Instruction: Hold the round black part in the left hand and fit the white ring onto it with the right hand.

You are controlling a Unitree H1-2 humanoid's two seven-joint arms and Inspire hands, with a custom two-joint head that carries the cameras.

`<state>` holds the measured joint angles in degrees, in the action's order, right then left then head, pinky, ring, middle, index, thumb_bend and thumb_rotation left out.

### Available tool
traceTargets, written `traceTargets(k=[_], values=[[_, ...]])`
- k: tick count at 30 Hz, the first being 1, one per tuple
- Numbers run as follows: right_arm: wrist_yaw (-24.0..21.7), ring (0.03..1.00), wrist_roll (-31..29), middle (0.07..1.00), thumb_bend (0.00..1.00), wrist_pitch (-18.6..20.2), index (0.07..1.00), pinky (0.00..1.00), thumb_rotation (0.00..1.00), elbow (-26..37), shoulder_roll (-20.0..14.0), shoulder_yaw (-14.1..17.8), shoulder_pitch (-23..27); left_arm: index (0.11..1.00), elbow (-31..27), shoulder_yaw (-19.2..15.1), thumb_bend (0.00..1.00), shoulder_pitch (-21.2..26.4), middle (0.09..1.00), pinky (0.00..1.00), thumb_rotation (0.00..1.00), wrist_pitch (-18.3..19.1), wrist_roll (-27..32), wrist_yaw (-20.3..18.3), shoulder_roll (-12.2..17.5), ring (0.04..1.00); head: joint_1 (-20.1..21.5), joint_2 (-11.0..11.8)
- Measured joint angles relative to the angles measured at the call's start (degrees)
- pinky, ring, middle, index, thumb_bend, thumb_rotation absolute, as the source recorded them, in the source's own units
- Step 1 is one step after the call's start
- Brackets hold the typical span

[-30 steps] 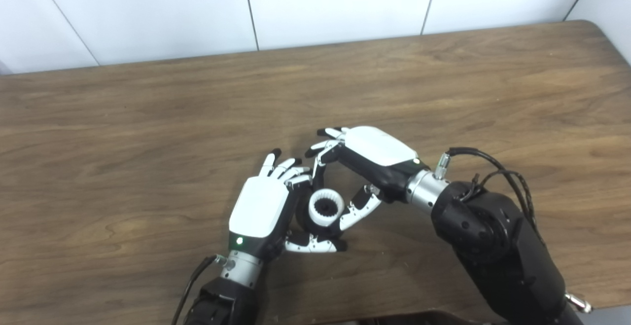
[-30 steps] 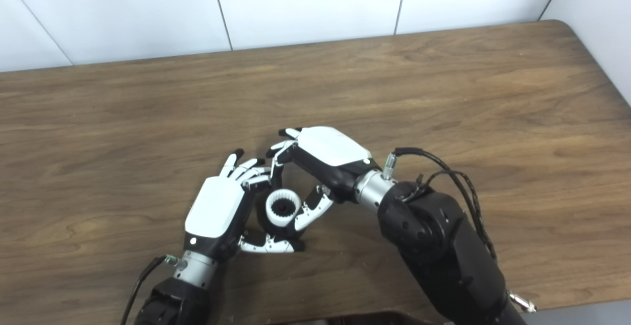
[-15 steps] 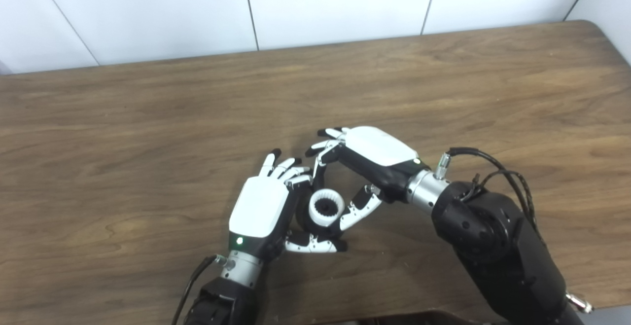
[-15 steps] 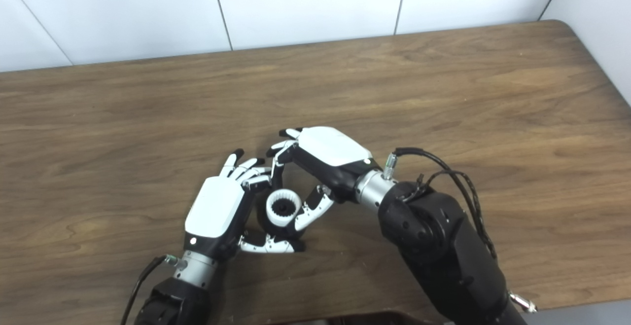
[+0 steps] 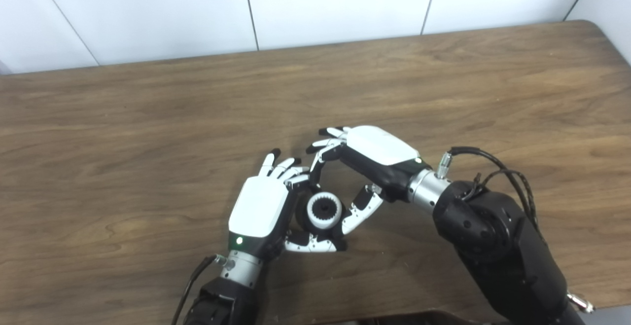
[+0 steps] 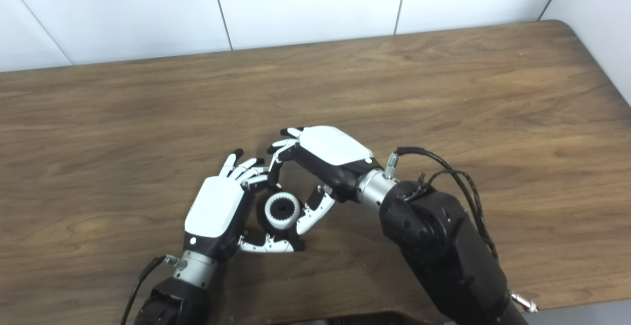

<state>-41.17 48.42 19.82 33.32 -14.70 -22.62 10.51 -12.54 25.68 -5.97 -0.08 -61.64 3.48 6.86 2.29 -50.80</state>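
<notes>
Both hands (left hand [image 5: 260, 206], right hand [image 5: 375, 155]) enclose white ring [image 5: 324, 210] on table [image 5: 148, 118]

left hand [image 5: 260, 206] curled, right hand [image 5: 377, 160] pinching

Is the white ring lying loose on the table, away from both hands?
No. The white ring sits on the black part cradled by the left hand, with the right hand touching its edge.
</notes>
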Motion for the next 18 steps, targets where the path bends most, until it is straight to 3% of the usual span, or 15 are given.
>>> traceTargets(k=[18], values=[[-3.4, 0.979, -0.1, 0.855, 1.0, 3.5, 0.668, 1.0, 0.23, 4.5, -2.8, 7.5, 1.4, 0.485, 0.0, -0.4, 0.52, 0.0, 0.758, 1.0, 0.05, 0.0, 0.1, 0.1, 0.1, 0.863, 0.2, 0.4]])
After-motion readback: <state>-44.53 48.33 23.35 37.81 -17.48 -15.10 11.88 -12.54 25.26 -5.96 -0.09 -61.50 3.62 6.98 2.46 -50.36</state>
